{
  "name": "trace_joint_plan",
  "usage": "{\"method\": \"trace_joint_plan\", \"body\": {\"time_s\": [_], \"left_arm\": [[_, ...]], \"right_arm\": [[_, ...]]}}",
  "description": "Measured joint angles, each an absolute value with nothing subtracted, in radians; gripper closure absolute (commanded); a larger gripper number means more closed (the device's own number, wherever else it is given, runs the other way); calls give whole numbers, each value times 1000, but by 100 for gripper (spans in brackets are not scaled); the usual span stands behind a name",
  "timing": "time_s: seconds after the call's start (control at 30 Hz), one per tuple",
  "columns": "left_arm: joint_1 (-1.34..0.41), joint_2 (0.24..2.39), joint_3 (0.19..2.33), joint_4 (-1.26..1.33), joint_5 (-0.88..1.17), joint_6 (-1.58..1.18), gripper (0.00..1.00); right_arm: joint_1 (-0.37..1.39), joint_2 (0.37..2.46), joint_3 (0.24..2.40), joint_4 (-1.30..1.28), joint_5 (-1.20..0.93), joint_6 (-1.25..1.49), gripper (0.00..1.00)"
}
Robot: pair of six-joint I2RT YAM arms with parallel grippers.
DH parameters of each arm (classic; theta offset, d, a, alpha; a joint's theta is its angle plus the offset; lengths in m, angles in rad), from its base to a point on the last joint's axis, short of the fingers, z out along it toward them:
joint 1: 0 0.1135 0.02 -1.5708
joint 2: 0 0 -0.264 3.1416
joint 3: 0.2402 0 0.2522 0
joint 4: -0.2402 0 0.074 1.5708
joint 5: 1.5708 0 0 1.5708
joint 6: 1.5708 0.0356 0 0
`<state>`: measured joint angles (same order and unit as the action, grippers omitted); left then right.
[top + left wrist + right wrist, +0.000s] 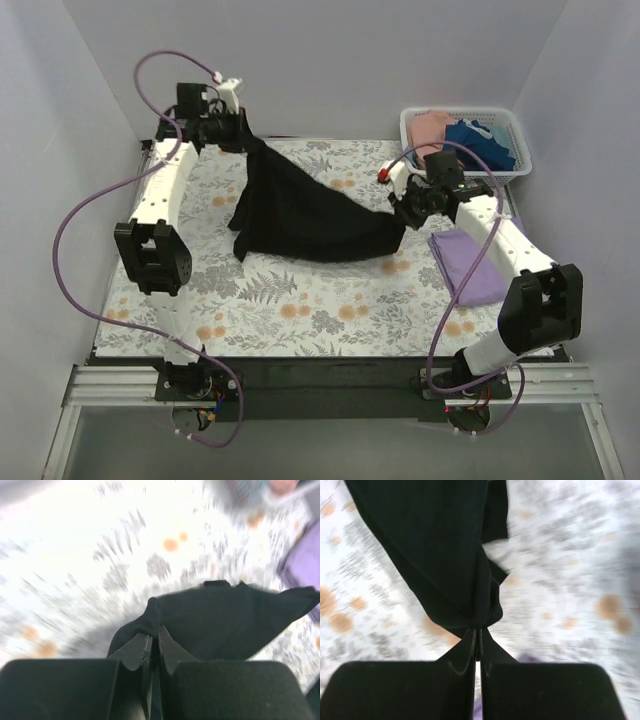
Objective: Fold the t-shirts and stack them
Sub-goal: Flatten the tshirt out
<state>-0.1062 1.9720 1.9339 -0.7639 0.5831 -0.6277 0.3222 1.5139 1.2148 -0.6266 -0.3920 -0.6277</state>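
Observation:
The black t-shirt (pixel 300 215) hangs stretched between both grippers above the floral table. My left gripper (pixel 245 135) is shut on its far left corner and holds it high; in the left wrist view the cloth (pixel 220 620) runs out from the closed left gripper (pixel 152 636). My right gripper (pixel 402 212) is shut on its right corner, well above the table; in the right wrist view the cloth (pixel 435 555) hangs from the closed right gripper (pixel 478 629). A folded lavender t-shirt (pixel 466 265) lies at the right. Pink (pixel 428 127) and dark blue (pixel 482 140) shirts sit in the basket.
The white lattice basket (pixel 519 150) stands at the back right corner. The floral tablecloth (pixel 300 300) covers the table between grey walls. The lavender shirt also shows at the right edge of the left wrist view (pixel 302 567).

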Motion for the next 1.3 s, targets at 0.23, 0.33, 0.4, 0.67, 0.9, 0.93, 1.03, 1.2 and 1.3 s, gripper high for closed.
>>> {"method": "trace_joint_plan", "body": {"time_s": [0.23,0.33,0.4,0.67,0.9,0.93,1.03,1.2,1.3], "left_arm": [[73,1771,1996,-815,764,-400,100],[142,1472,1602,-860,794,-192,100],[147,1291,1340,-870,780,-62,98],[161,1159,798,-971,621,150,49],[168,1240,918,-930,618,133,51],[167,1266,939,-920,622,123,52],[147,1371,1007,-889,624,67,52],[74,1544,1075,-820,598,-49,46],[52,1597,1076,-792,573,-112,45]], "right_arm": [[320,1292,1231,-599,-388,-770,99],[482,1057,983,-614,-367,-854,35],[541,988,850,-645,-356,-888,12],[532,1055,737,-765,-286,-876,8],[374,1143,826,-770,-326,-834,17],[350,1179,848,-775,-337,-821,18],[273,1309,933,-787,-377,-781,20],[184,1542,1174,-780,-425,-717,22],[175,1645,1318,-770,-448,-686,20]]}}
